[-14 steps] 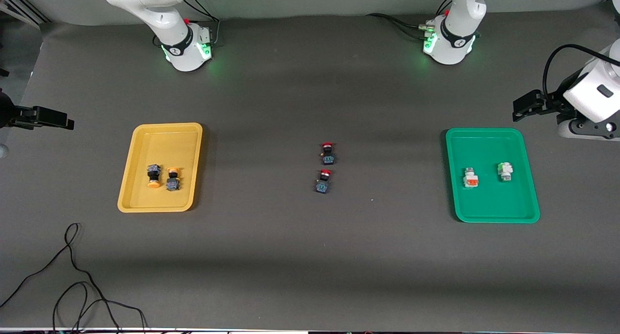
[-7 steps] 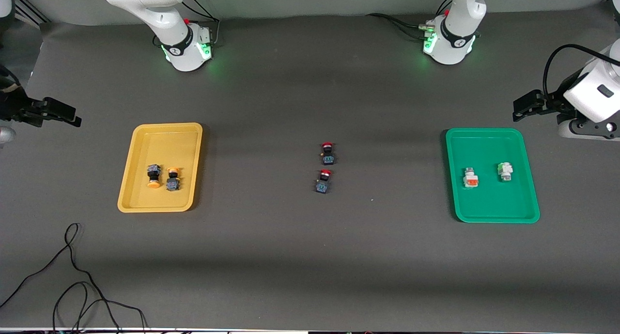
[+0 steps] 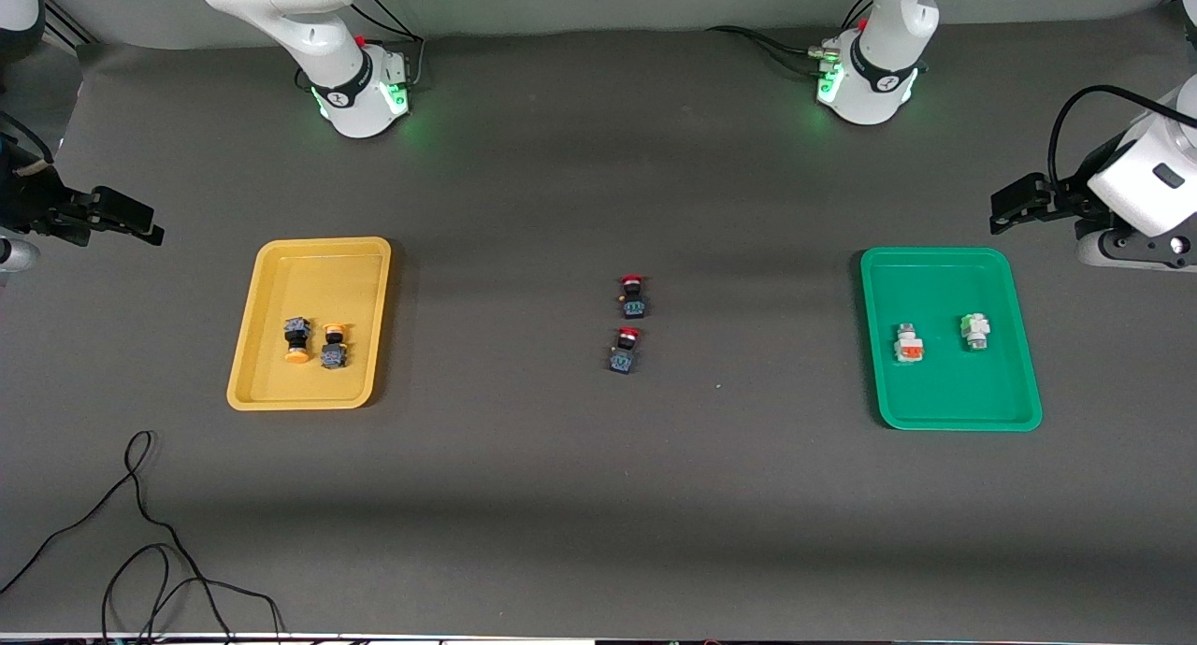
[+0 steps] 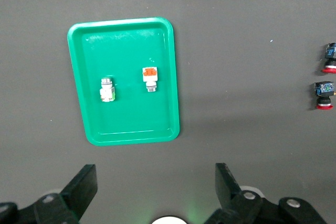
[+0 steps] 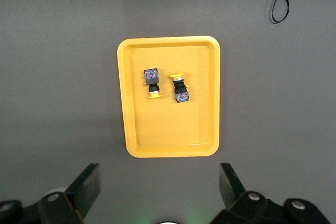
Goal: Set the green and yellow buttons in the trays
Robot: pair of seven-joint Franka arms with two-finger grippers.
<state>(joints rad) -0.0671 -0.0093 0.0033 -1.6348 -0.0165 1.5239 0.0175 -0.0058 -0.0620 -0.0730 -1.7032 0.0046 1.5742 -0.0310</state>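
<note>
on the dark grey surface we see two yellow-capped buttons side by side mid-way in the shallow yellow plastic tray, two white-bodied buttons apart in the green tray, clear of every rim. left pincer and right pincer hang wide apart, empty, each over bare surface beside its tray.

No text, number or brand can be read anywhere. The arm bases each carry a small round dark emblem, but its mark is too small to make out. The buttons' bodies show tiny bluish markings that cannot be read, and the trays are plain.
</note>
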